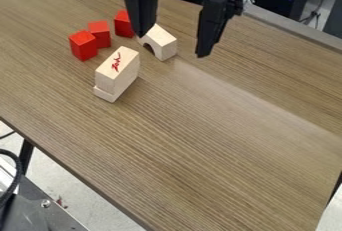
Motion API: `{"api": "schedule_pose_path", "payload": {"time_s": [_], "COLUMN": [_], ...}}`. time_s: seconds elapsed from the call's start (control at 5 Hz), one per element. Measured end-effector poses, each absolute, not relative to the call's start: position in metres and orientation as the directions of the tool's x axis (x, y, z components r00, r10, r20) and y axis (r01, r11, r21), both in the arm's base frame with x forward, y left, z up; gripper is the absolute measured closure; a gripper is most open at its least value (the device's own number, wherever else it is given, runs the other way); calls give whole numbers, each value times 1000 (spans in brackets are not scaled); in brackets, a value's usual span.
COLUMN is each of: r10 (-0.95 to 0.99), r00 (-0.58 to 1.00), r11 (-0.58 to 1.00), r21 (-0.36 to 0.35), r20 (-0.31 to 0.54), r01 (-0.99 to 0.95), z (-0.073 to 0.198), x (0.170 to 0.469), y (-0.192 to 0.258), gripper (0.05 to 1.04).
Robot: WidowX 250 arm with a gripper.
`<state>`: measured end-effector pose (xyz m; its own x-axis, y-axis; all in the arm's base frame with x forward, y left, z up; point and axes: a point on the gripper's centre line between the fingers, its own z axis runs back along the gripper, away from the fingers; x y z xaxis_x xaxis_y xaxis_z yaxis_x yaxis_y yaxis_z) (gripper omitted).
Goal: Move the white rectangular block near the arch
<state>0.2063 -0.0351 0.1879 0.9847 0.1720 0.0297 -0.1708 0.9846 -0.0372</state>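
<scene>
Two fingers of my pincer point(173, 44) stand wide apart, gripping nothing, one overlapping the arch block point(164, 46); the white rectangular block point(121, 75) rests nearby on a mostly hidden pale slab point(104, 94).

Gripper point(172, 45) is cut off at the top edge and blocks a bit of the arch point(159, 36) and rear red block point(123, 26). Lower white block point(105, 94) mostly hidden by the upper white block point(117, 70); table point(200, 150) cropped.
</scene>
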Motion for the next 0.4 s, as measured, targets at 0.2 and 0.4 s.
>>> {"api": "schedule_pose_path", "payload": {"time_s": [0.2,0.4], "r10": [175,171], "r00": [985,985], "r11": [984,985], "r21": [-31,-8], "r20": [11,38], "r01": [-175,-170], "z": [183,171], "x": [205,214], "y": [-34,-27], "gripper": [85,85]}}
